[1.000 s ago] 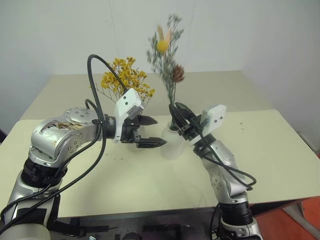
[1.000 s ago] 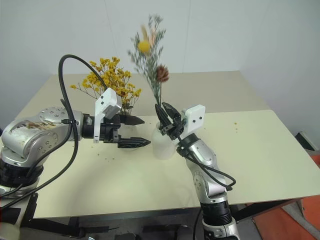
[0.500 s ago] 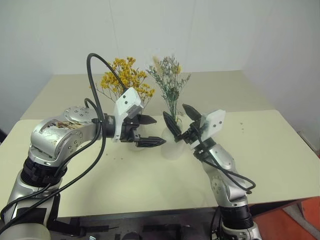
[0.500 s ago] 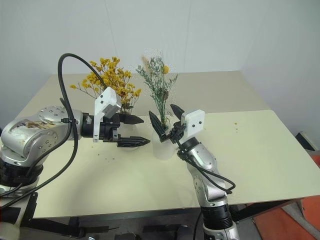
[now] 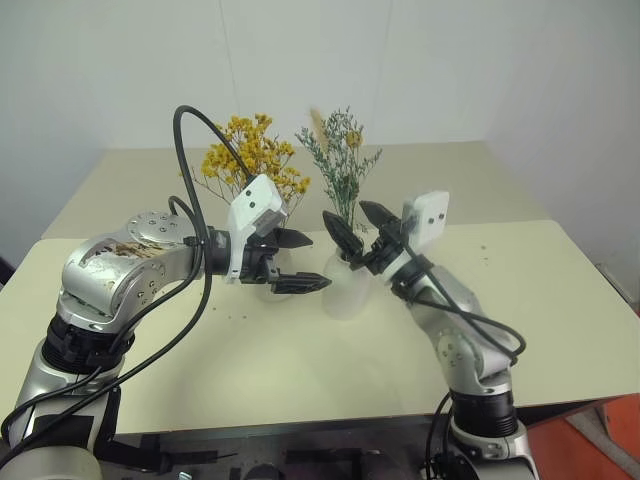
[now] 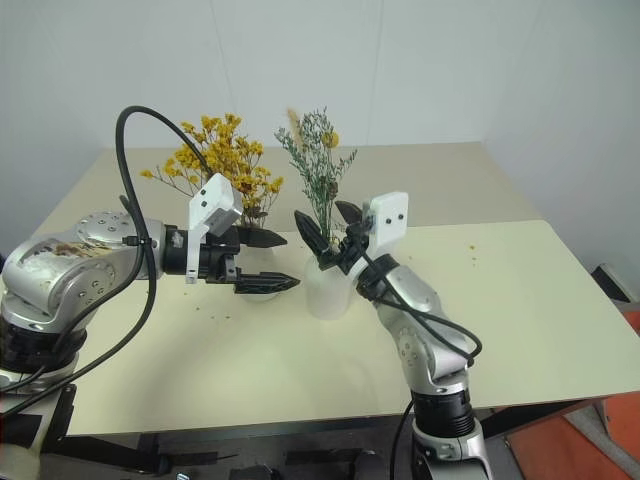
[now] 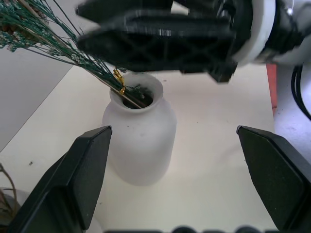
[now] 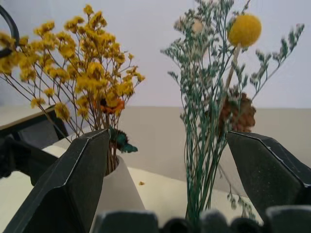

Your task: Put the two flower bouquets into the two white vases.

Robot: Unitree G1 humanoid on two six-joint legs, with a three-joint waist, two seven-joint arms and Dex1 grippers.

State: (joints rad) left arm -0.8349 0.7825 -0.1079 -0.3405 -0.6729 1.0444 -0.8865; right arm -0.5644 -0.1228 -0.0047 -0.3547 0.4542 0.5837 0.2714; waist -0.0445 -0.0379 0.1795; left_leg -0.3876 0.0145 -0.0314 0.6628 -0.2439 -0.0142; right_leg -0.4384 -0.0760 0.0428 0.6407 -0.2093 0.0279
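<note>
The grey-green bouquet (image 5: 341,160) stands released in the short vase (image 5: 345,288). Both tools, left (image 5: 300,262) and right (image 5: 359,232), are spread wide and empty; withdrawal is judged next.

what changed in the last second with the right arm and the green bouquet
The right tool let go of the grey-green bouquet, which dropped into the short white vase; its jaws now stand open around the stems. The left tool, open, and the yellow bouquet in its vase stayed put.

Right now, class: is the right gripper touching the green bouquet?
Apart. In the right wrist view the green bouquet stands between the open fingers of the right gripper with clear space on both sides.
</note>
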